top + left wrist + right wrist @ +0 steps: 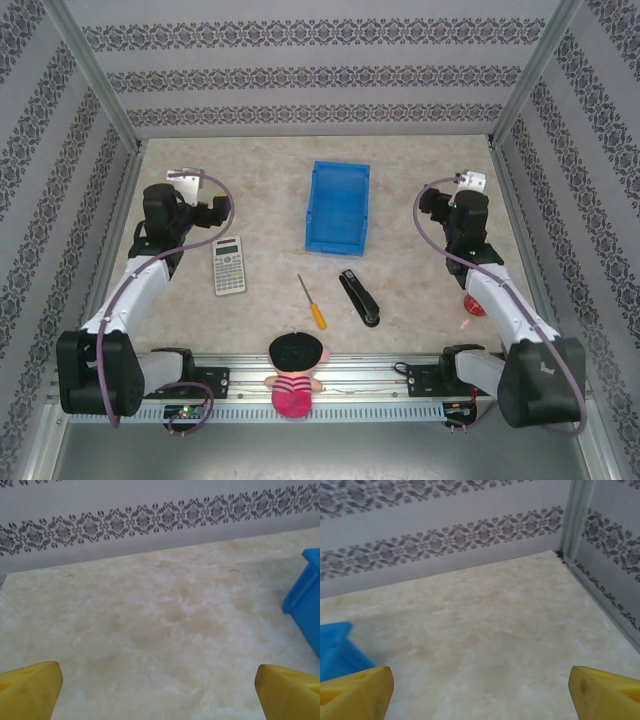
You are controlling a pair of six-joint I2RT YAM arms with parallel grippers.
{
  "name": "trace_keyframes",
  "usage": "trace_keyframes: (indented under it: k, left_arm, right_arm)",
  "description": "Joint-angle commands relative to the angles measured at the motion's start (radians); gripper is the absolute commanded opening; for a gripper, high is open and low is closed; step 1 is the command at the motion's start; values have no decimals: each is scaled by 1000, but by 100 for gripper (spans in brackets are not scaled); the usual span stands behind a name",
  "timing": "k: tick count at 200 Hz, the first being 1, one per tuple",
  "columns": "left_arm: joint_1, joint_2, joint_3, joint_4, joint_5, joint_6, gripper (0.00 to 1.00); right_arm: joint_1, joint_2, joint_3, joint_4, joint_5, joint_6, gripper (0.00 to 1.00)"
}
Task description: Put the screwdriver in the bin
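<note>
Nearest the arm bases, a plush doll point(295, 372) was seen at the front edge of the counter point(270, 190). Just beyond it the screwdriver point(312, 303) was found lying flat on the counter, orange handle toward the near side and shaft pointing away. A black stapler point(359, 297) lay just beside it on the right and a calculator point(229, 265) further off to the left. The screwdriver was touched by neither claw. Farther back, the left claw point(160, 692) was held wide, its yellow fingertips point(30, 690) spread to the edges of the left wrist view with bare counter between them. The right claw point(480, 692) was spread just as wide and likewise held nothing. Between the two, toward the far side, the bin point(339, 207) was seen, and nothing could be made out inside it. The task was judged not yet begun: the screwdriver was yet to be reached, gripped, lifted, carried to the bin and released there.
</note>
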Motion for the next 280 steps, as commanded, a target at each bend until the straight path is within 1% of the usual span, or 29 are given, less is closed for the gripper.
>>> trace_keyframes:
  k: [1,23,31,40,53,63,65,68,85,93,101,114,123,135,139,152,178,216,220,238,280]
  left_arm:
    - [9,-40,97,-385,26,92,99]
    - [8,-68,187,-562,64,141,99]
    - [8,-73,212,-611,68,150,100]
    - [8,-79,233,-651,66,164,100]
    - [8,-86,254,-697,66,177,99]
    - [8,-86,268,-732,79,186,98]
    - [9,-88,272,-739,82,188,97]
    - [8,-88,277,-749,88,189,97]
    - [8,-90,304,-815,120,203,97]
    - [8,-92,315,-846,135,212,97]
    - [8,-99,324,-871,146,216,99]
    - [8,-114,323,-891,151,215,100]
    - [7,-127,320,-900,154,219,99]
    - [7,-144,313,-907,155,225,99]
    - [7,-149,312,-911,152,227,99]
    - [8,-164,310,-919,147,233,99]
    - [7,-184,305,-935,156,237,99]
    - [7,-186,291,-945,155,229,99]
    - [7,-186,290,-946,157,229,99]
    - [7,-197,280,-957,146,238,99]
    - [7,-216,266,-960,128,243,99]
  right_arm:
    - [93,-49,124,-437,-5,108,90]
    - [259,-73,211,-685,51,172,90]
    - [327,-75,224,-732,48,202,89]
    - [402,-67,245,-788,31,222,86]
    - [522,-39,279,-862,33,280,85]
    - [618,-3,307,-903,13,305,84]
    - [623,1,310,-907,12,308,84]
    - [668,19,325,-921,8,319,84]
    - [826,117,400,-976,-1,345,82]
    - [887,170,444,-1009,1,358,82]
    - [933,214,477,-1029,5,372,81]
    - [1001,288,527,-1048,0,397,81]
    - [1025,319,532,-1027,-7,428,80]
    - [1035,351,512,-970,-47,450,75]
    - [1036,360,509,-964,-57,459,75]
    - [1035,394,497,-944,-83,477,68]
    - [1038,440,454,-886,-94,509,68]
    - [1041,551,451,-845,-98,516,65]
    - [1041,562,454,-842,-102,515,64]
    - [1041,614,464,-839,-99,513,63]
    - [1042,724,515,-851,-71,496,62]
